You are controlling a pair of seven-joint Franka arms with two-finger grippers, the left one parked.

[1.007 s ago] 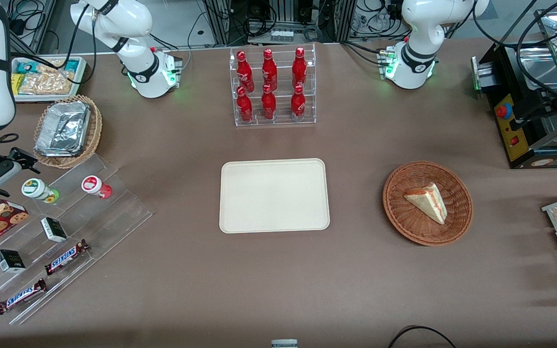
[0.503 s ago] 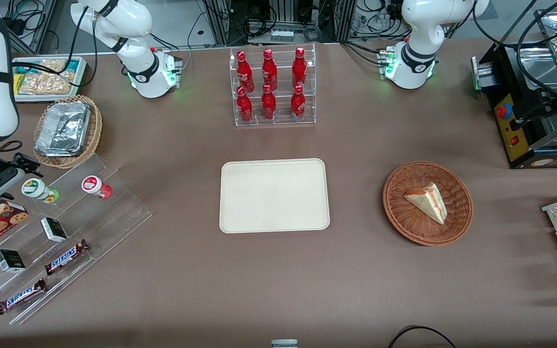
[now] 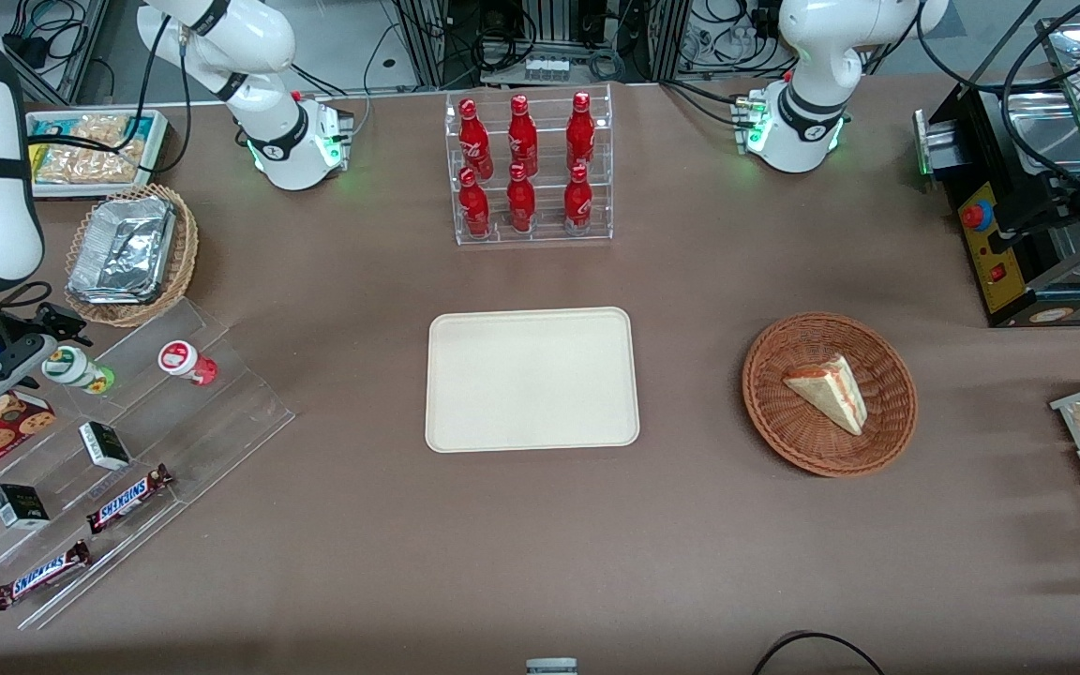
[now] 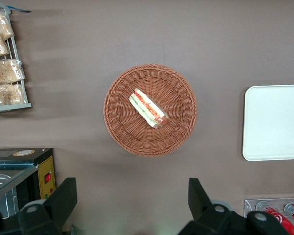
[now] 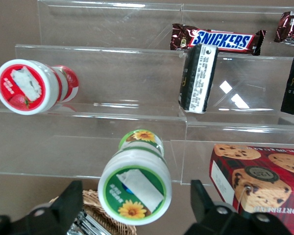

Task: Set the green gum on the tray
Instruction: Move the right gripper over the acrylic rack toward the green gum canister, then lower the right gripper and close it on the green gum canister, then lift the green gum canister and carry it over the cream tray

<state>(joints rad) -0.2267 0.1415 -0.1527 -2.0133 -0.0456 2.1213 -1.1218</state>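
Observation:
The green gum (image 3: 76, 368) stands on the top step of a clear acrylic stand (image 3: 231, 403) at the working arm's end of the table. Its white lid with a green sunflower label (image 5: 134, 187) faces the wrist camera. My gripper (image 3: 45, 339) is open and hangs just over the canister. One finger (image 5: 64, 205) shows on each side of the lid, neither touching it. The cream tray (image 3: 531, 380) lies flat at the table's middle with nothing on it, well away toward the parked arm's end from the stand.
A red-lidded gum canister (image 5: 28, 87) stands one step below the green one. Black boxes (image 5: 198, 78) and Snickers bars (image 5: 220, 39) fill the lower steps. A cookie box (image 5: 257, 181) lies on the stand's top step. A wicker basket holding foil trays (image 3: 132, 253) sits farther from the front camera.
My arm has swung in toward the green gum and come lower. The open fingers, apart from the canister a second ago, now straddle its lid. The gum has not moved.

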